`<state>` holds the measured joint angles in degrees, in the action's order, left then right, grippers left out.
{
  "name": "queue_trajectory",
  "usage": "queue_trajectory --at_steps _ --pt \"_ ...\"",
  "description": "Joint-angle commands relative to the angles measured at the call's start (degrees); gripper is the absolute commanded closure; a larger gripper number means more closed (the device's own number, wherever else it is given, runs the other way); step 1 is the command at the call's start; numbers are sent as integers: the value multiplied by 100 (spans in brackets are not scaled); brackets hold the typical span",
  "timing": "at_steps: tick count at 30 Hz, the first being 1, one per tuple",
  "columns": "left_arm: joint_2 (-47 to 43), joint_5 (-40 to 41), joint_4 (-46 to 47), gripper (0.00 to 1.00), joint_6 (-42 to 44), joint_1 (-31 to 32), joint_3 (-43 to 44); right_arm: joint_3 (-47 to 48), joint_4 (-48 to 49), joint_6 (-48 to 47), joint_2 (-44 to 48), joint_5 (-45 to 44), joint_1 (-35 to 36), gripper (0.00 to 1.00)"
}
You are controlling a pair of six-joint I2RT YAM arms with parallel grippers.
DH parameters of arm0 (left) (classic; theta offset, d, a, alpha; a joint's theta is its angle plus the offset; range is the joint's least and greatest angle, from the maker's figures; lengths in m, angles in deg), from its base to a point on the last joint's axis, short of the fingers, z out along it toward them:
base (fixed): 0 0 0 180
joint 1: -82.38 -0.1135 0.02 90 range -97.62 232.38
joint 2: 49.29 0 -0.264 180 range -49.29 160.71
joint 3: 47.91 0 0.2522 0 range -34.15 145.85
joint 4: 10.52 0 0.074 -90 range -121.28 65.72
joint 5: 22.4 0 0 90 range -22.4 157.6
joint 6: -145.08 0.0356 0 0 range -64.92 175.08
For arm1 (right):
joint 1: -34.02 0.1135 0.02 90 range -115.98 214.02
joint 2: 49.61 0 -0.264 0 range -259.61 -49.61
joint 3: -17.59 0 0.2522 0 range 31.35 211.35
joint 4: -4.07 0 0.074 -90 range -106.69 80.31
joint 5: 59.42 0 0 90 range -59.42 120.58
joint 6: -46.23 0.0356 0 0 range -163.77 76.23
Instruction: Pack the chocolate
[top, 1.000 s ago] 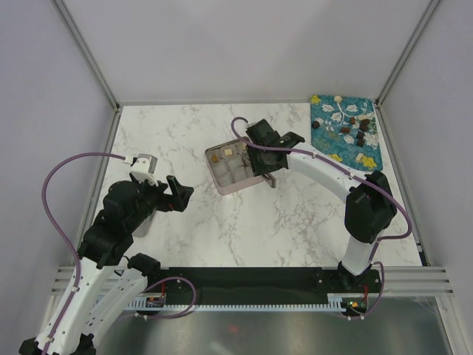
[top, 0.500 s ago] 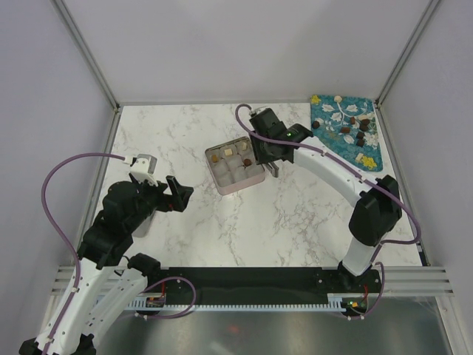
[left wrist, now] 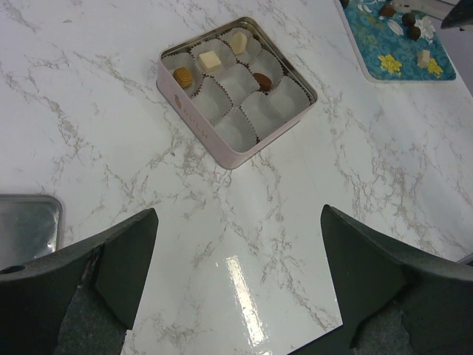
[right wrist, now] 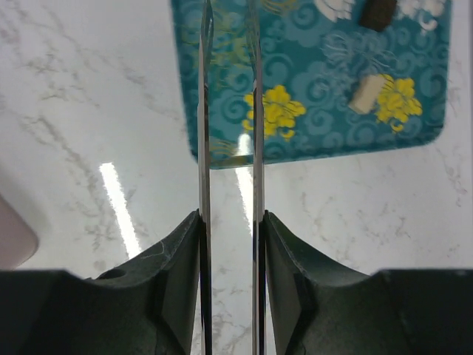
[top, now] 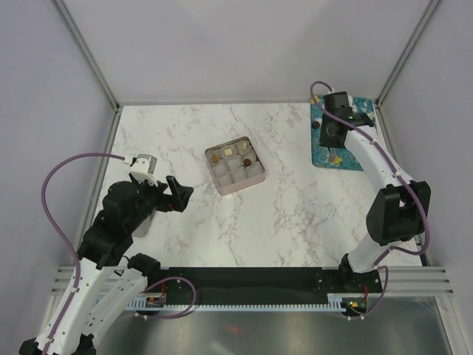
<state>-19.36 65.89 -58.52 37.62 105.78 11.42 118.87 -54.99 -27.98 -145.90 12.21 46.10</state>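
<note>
The chocolate is in two places. Several pieces lie in the paper cups of the open pink tin (top: 222, 181), clear in the left wrist view (left wrist: 207, 129): light brown (left wrist: 184, 77), cream (left wrist: 210, 59), yellowish (left wrist: 238, 42), dark brown (left wrist: 261, 80). More pieces lie on the teal flowered mat (top: 366, 157): a cream piece (right wrist: 367, 94) and a dark one (right wrist: 378, 13). My right gripper (top: 330, 137) (right wrist: 229, 218) is shut on the thin metal tongs (right wrist: 205, 111), over the mat's left edge; nothing shows between the blades. My left gripper (top: 176, 192) (left wrist: 238, 214) is open and empty, to the left of the tin.
A flat grey metal piece (left wrist: 26, 225) lies on the marble beside my left arm. Grey walls and metal posts close the table at the back and both sides. The mat (left wrist: 392, 44) sits in the far right corner.
My right arm has swung with the tongs from over the tin to the teal mat at the far right. The tin now shows fully. The left arm has not moved.
</note>
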Motion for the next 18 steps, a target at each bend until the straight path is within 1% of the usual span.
queue_trajectory --at_steps 1,4,6,7,10,18 --pt "-5 22 58 0 172 16 41 -340 -67 160 496 -9 -642 55" --pt "13 -13 58 0 172 16 41 -640 -67 293 576 36 -1118 54" --pt "-22 -30 58 0 172 16 32 -763 -49 337 655 -87 -1172 54" --pt "-40 -22 58 0 163 16 32 -859 -41 354 673 -114 -1407 54" --pt "-49 -22 49 0 163 16 32 -1035 -5 398 699 -123 -1567 53" --pt "-58 -57 58 0 172 16 32 -1317 276 416 682 351 -1919 53"
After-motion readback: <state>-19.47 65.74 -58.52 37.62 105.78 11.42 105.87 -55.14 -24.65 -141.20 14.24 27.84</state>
